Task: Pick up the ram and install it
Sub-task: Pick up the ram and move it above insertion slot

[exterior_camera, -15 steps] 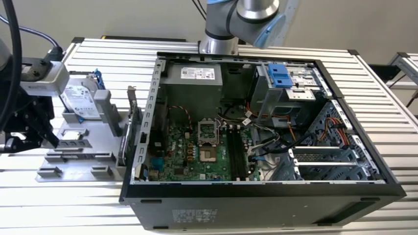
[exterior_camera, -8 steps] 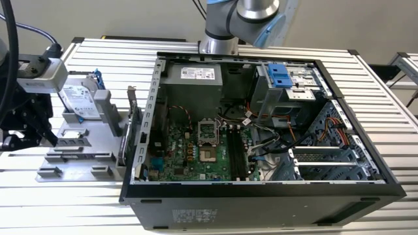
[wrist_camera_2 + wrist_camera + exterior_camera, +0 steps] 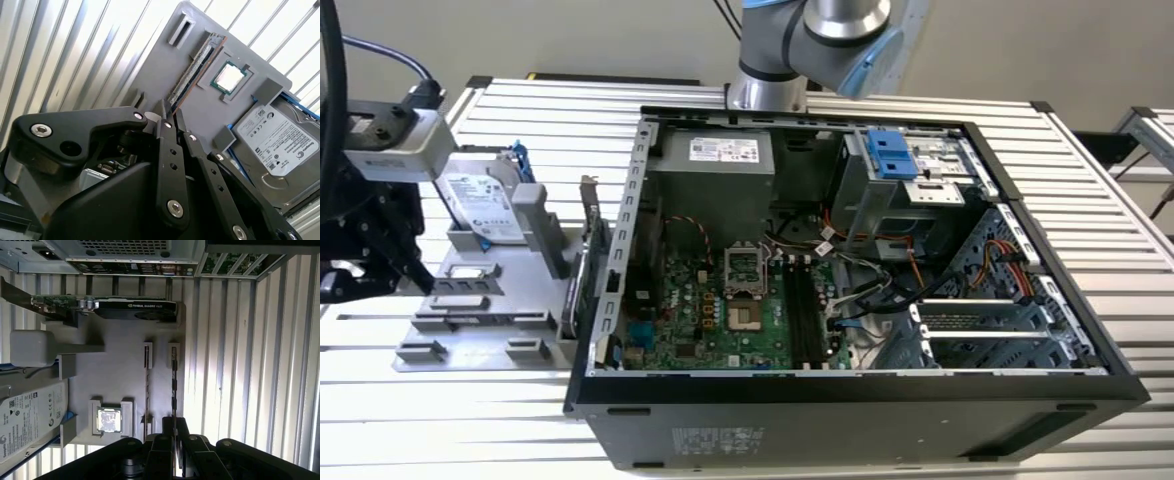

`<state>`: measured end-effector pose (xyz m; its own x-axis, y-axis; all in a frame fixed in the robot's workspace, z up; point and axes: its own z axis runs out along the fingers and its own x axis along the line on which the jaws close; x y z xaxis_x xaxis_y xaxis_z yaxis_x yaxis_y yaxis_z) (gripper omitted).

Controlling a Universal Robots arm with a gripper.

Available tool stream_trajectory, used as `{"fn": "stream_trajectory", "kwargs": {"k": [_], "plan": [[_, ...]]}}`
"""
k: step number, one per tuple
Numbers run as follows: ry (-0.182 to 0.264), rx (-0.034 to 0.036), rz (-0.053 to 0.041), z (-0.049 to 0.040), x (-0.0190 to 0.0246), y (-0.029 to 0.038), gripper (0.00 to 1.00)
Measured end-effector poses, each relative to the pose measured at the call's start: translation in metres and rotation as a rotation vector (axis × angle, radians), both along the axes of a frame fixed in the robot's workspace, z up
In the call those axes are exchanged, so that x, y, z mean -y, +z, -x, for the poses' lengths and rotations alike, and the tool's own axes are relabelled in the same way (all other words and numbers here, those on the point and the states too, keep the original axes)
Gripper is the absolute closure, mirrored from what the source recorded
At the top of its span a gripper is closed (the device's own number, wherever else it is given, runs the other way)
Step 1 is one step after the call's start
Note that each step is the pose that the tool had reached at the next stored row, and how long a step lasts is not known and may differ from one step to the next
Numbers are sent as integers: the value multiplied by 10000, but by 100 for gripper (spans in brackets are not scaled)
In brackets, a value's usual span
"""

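The black two-fingered hand (image 3: 171,114) is closed on the near end of the ram (image 3: 197,67) (a long, thin, dark-green circuit-board stick), with one finger against each flat face; the ram is held on edge in the air above the grey plastic holder (image 3: 200,115), lifted out of its slot. In the first wrist view a square silver-topped processor chip (image 3: 109,420) sits in a recess beside the ram; a silver hard drive (image 3: 30,415) lies beyond it; a dark graphics card with a metal bracket (image 3: 135,307) stands at the holder's far end. In the exterior view the holder rests on the slatted metal tabletop (image 3: 1107,190), to the exterior view's left of the open black computer case (image 3: 854,410) — its green motherboard (image 3: 707,315) exposed.
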<state>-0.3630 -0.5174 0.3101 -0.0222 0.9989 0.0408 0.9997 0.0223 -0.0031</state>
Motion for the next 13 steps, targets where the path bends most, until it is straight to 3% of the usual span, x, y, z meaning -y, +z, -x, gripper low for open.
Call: {"fn": "stream_trajectory", "kwargs": {"k": [13], "plan": [[2,0,0,-1,1,93,100]]}}
